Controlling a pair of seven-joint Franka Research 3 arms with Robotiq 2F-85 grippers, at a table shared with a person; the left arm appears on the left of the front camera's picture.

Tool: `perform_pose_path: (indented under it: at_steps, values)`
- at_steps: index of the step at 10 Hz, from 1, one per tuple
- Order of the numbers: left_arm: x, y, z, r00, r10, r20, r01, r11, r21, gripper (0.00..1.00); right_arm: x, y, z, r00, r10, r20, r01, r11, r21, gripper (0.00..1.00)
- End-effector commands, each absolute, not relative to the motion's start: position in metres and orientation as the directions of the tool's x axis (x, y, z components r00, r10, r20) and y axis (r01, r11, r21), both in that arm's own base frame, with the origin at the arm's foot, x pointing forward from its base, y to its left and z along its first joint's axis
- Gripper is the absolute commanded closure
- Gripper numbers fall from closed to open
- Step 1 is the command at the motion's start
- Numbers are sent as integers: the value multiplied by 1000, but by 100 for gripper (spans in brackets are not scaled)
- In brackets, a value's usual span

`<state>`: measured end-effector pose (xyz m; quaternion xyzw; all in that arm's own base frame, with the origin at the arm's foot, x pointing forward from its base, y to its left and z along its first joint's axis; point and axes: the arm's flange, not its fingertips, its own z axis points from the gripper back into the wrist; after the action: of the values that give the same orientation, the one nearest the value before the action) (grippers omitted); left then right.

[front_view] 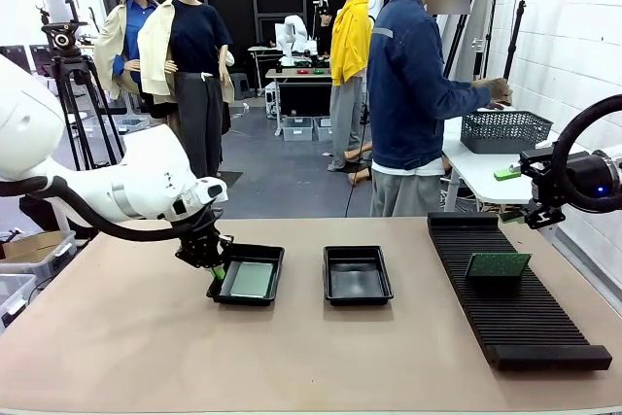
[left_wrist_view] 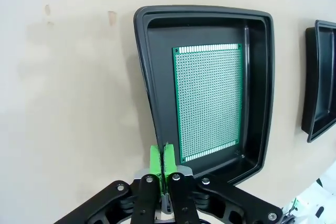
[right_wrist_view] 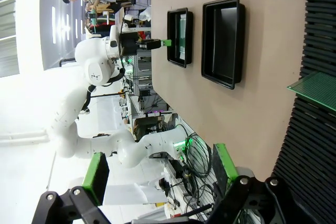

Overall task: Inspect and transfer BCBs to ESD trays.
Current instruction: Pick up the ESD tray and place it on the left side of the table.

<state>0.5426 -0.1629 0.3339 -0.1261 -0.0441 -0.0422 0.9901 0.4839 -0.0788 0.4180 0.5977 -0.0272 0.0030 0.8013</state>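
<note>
Since one green board point(front_view: 251, 279) point(left_wrist_view: 209, 102) lies flat on the floor of the left tray point(front_view: 277, 252) point(left_wrist_view: 142, 51), the placing step for that board looks done. The left gripper point(front_view: 216, 269) point(left_wrist_view: 163, 158) hangs at that tray's rim, astride the wall, its green pads pressed together with the thin rim between them. A second board point(front_view: 498, 265) point(right_wrist_view: 315, 90) stands tilted in the long ribbed rack point(front_view: 515, 308) on the right, and the middle tray point(front_view: 357, 252) point(left_wrist_view: 315, 77) has nothing in it, but the next move is probably to drag the filled tray off to the left. Fetching the second board calls for a pinch on its thin upper edge, a straight lift out of the slot, and a flat lay-down inside the rim. The right gripper point(front_view: 509, 194) point(right_wrist_view: 160, 171) sits raised near the rack's far end, fingers wide apart and empty. All this rests on a plain tan table point(front_view: 117, 337). Beyond it a person point(front_view: 413, 85) in a blue jacket faces a white side table point(front_view: 476, 167) that carries a dark mesh basket point(front_view: 503, 130).
</note>
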Motion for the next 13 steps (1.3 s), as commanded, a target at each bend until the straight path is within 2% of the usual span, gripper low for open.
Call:
perform_pose_path:
  at_steps: [1, 5, 13]
  values:
    - [535, -139, 339, 993, -76, 93, 97, 963, -250, 100, 481, -77, 418, 998, -33, 49, -38, 290, 956, 0]
    - [538, -85, 346, 996, -66, 64, 81, 958, -274, 100, 481, -77, 418, 998, -33, 49, -38, 290, 956, 0]
    - [526, 9, 345, 995, 31, 91, -5, 964, -267, 100, 481, -77, 418, 998, -33, 49, -38, 290, 956, 0]
